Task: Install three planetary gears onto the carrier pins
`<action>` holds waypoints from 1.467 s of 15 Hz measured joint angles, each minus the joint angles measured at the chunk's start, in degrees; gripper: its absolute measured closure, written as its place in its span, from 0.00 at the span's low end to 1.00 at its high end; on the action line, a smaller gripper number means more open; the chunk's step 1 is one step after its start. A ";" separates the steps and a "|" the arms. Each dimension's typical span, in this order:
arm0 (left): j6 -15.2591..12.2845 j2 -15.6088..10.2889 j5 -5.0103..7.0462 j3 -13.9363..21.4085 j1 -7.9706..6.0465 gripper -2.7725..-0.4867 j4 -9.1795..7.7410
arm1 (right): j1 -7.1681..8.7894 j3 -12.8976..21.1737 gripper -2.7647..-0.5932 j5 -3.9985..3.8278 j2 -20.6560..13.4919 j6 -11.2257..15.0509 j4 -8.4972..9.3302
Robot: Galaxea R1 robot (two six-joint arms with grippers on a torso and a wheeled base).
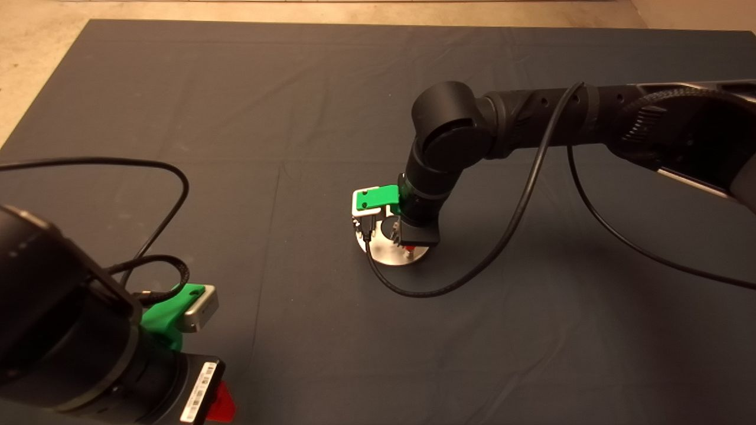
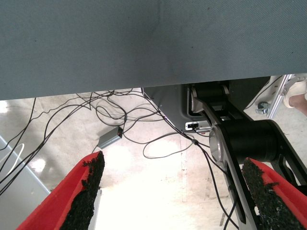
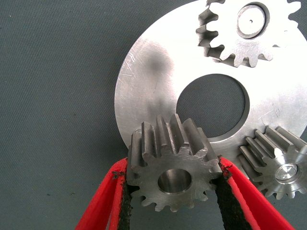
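My right gripper (image 1: 407,252) (image 3: 173,178) is shut on one planetary gear (image 3: 184,139), its pads pressing on the teeth from both sides. It holds the gear just above the rim of the shiny disc (image 1: 384,257) (image 3: 153,72) with the large centre hole. Two other gears (image 3: 225,38) (image 3: 261,153) sit on carrier pins (image 3: 252,21) (image 3: 286,172), whose flat tops show in their bores. The third pin is hidden. My left gripper (image 1: 218,407) (image 2: 172,191) is parked at the mat's lower left, open and empty.
The right arm's black cable (image 1: 472,277) loops on the mat just in front of the disc. Another cable (image 1: 177,177) arcs over the mat at the left. The left wrist view shows floor cables (image 2: 120,129) past the mat's edge (image 2: 144,87).
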 joint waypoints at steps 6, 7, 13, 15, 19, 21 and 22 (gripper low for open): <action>0.00 0.00 0.00 0.00 0.01 0.32 0.00 | -0.91 0.01 0.78 0.00 -0.02 -0.17 -0.37; 0.00 0.00 0.00 0.00 0.02 0.32 0.00 | -1.02 0.00 0.78 0.00 -0.02 -0.15 -0.37; 0.00 0.00 0.00 0.00 0.02 0.32 0.00 | -1.05 -1.16 0.78 0.24 -0.17 2.03 -0.37; 0.00 0.00 0.00 0.00 0.02 0.32 0.00 | -1.05 -1.34 0.78 0.24 -0.17 2.81 -0.33; 0.00 0.01 0.00 0.00 0.02 0.32 0.00 | -1.02 -1.49 0.78 0.27 -0.20 4.73 -0.28; 0.00 0.00 0.00 0.00 0.02 0.32 -0.02 | -1.01 -1.49 0.78 0.28 -0.35 6.63 -0.26; 0.00 0.01 0.00 0.00 0.02 0.32 0.00 | -0.91 -1.54 0.78 0.09 -0.41 7.46 -0.33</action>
